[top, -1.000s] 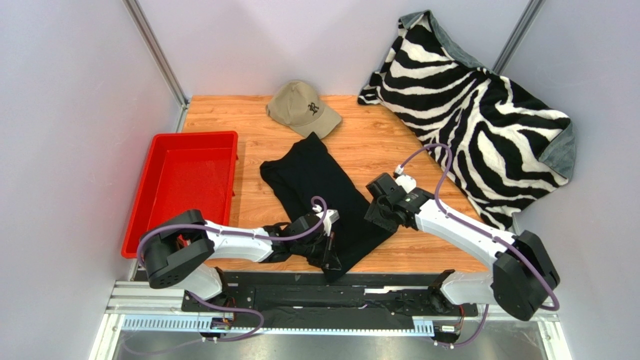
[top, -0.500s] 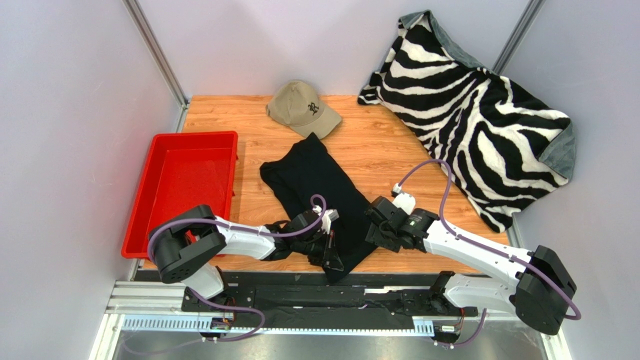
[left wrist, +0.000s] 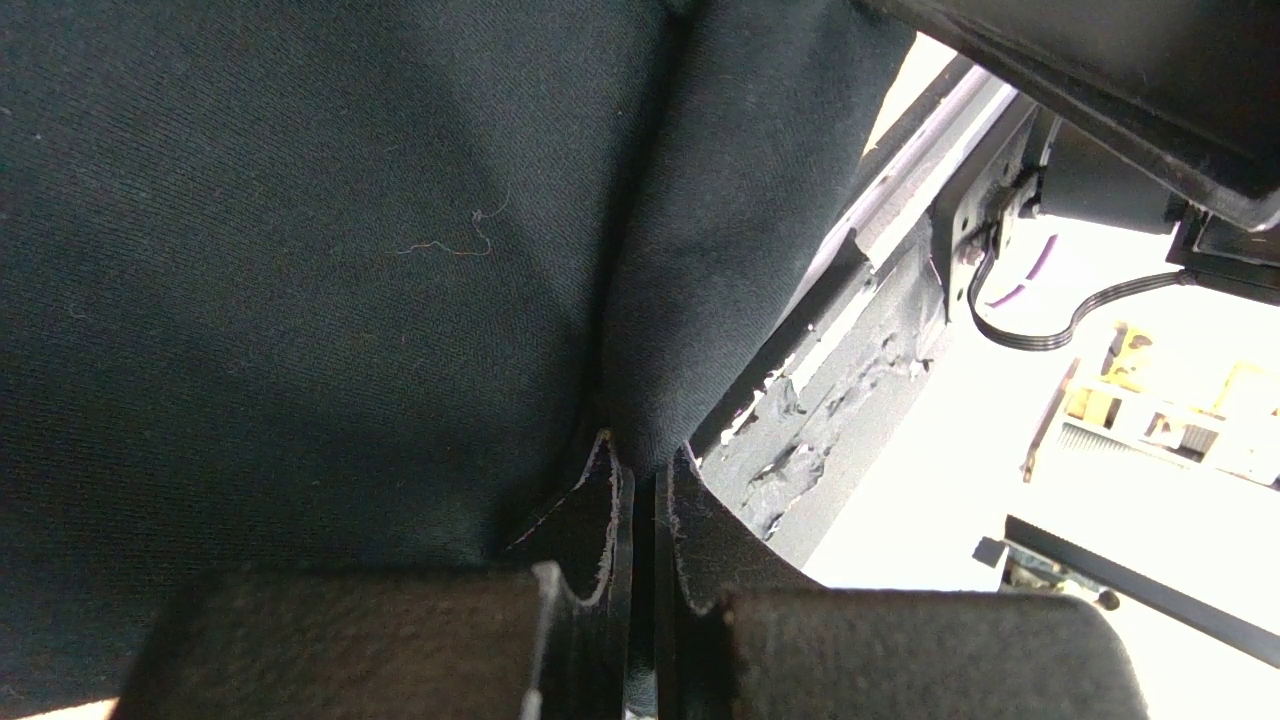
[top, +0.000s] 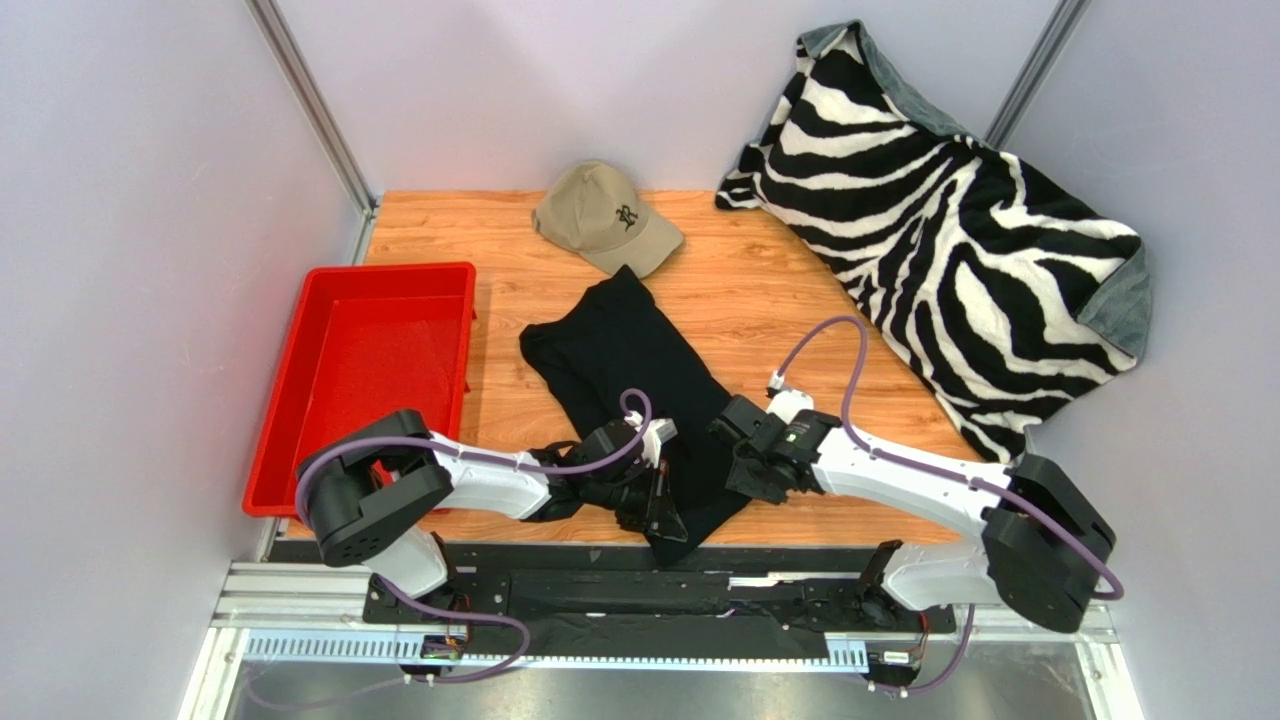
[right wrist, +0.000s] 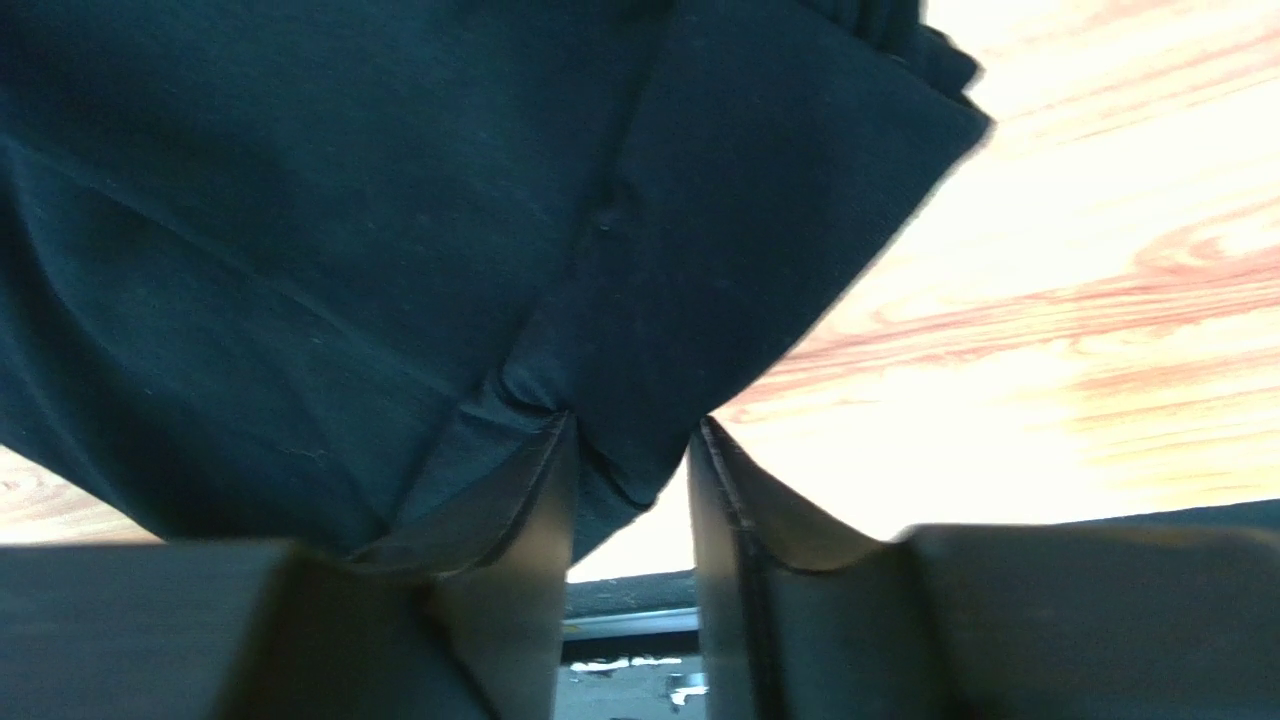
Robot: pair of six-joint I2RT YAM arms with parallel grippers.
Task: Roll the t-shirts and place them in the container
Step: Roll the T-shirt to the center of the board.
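- left arm (top: pixel 481 480): stretched low from its base at the near left, forearm nearly level along the table's near edge.
- left gripper (left wrist: pixel 639 465): clamped tight on a fold of the t-shirt (top: pixel 631 353) at the garment's near end.
- right arm (top: pixel 917 473): elbow set out to the right, forearm reaching left and low over the wood.
- right gripper (right wrist: pixel 631 435): jaws narrowly apart, a corner of the black hem lying in the gap against one of the fingers (right wrist: pixel 519 518); not pressed shut on it.
- t-shirt: folded into a long band, running diagonally from just below the tan cap (top: pixel 609 215) to the near edge, between the two grippers.
- table (top: pixel 781 285): orange-brown wood grain; red tray (top: pixel 391 272) at its left side, zebra-striped blanket (top: pixel 962 240) heaped at the far right corner.
- walls (top: pixel 150 225): plain pale grey panels on three sides.
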